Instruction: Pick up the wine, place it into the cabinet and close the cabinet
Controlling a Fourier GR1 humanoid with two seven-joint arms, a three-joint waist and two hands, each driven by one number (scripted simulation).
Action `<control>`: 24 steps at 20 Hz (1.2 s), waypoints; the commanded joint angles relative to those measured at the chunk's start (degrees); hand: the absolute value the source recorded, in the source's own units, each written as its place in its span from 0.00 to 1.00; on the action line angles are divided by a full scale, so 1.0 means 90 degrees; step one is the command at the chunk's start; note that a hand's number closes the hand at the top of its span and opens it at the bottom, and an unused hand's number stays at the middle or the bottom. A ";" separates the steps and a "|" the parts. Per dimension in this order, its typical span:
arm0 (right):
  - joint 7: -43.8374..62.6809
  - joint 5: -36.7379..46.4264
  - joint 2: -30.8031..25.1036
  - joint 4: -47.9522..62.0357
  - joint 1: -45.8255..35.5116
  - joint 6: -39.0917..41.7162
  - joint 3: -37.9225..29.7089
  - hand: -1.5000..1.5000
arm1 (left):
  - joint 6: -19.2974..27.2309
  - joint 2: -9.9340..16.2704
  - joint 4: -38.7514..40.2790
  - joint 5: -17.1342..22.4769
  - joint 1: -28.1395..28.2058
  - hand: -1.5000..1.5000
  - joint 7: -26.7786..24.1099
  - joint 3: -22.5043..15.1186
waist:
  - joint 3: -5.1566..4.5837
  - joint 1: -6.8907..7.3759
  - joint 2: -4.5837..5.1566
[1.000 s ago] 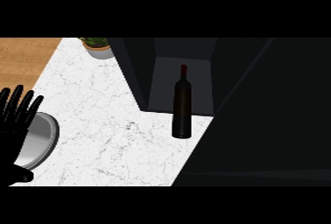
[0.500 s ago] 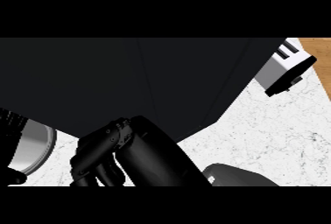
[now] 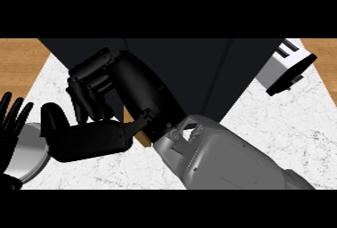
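Counter: white marbled top (image 3: 276,133) with wood floor showing at the upper left and upper right corners; more of the marble shows now than half a second ago, when the dark mass filled most of the view.
Cabinet: a large black body (image 3: 197,62) spreads across the upper middle, its panels meeting at a seam that runs down toward the counter.
Right hand: the black hand (image 3: 108,93) now sits high in the centre-left, risen from the lower edge where it showed half a second ago. Its fingers are curled downward in a clenched arc, the thumb (image 3: 79,138) jutting out to the left below them.
Right forearm: grey casing (image 3: 223,160) slants from the lower right up to the wrist (it was barely in view before).
Wine: the bottle, standing plain against the cabinet a second ago, cannot be made out; I cannot tell whether the curled fingers enclose it.
Tan patch: a small wood-coloured piece (image 3: 140,133) shows between thumb and wrist.
Left hand: the hand (image 3: 12,120) rests at the left edge, fingers straight and pointing up, unchanged in place.
Plate: a grey round plate (image 3: 30,158) lies by the left hand, partly hidden by the thumb.
Toaster: a white and black appliance (image 3: 286,67) at the upper right, in about the same place in view as half a second ago.
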 commanded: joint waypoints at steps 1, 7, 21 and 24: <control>-0.0236 -0.0324 0.0033 0.0669 -0.0134 0.0223 -0.0517 1.00 | -0.0236 0.0225 0.0520 -0.0028 -0.0127 0.00 0.0061 0.0389 | -0.0026 -0.0059 0.0021; -0.1045 -0.0209 0.0035 0.1564 0.0383 0.0842 -0.0718 1.00 | 0.0192 -0.0105 -0.0191 -0.0329 0.0198 0.00 0.0022 0.0328 | -0.0021 -0.0030 0.0017; -0.1909 -0.0044 -0.0723 0.2727 0.0185 0.1791 -0.1385 1.00 | -0.0300 -0.0005 0.0210 -0.0131 -0.0091 0.00 0.0222 0.0354 | -0.0029 0.0003 0.0062; -0.2207 -0.0050 -0.0798 0.2948 0.0154 0.1976 -0.1507 1.00 | -0.0228 -0.0052 0.0242 -0.0081 -0.0315 0.00 0.0225 0.0387 | -0.0029 0.0004 0.0092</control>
